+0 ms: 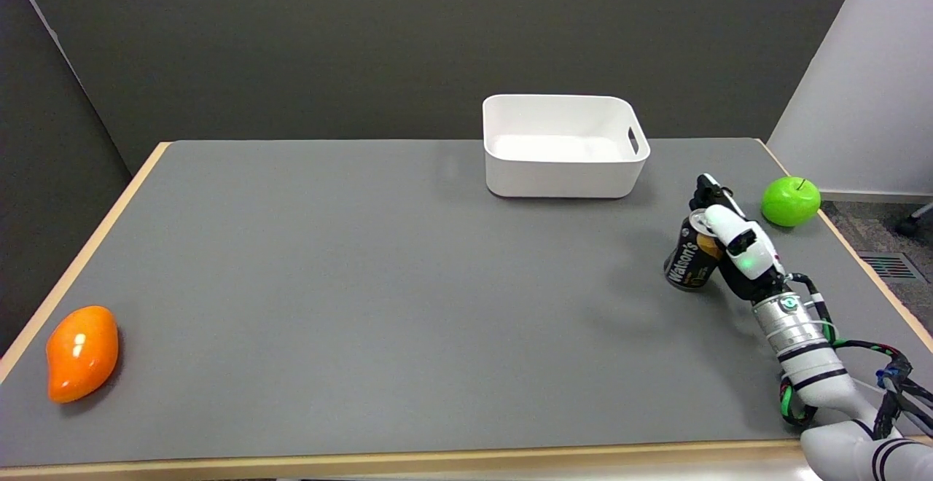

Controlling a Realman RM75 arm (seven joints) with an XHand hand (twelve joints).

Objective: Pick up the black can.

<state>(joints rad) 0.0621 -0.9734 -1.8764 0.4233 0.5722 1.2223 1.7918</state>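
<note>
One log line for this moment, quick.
right hand: open around black can | can: upright | lift: cannot tell | nearby: green apple, white bin

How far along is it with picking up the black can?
Reach done: the right hand is open around the black can, which is upright. Whether it still stands on the grey table can't be told from this view, so neither can whether the lift has begun. Left: close the hand on it, then finish whatever remains of the lift.

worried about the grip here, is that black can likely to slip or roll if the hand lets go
The black can looks smooth and rigid, so probably slippery. It is upright by the open right hand, and I can't tell whether it rests on the table, but it may tip if knocked. Being round, it would then likely roll across the flat table.
</note>
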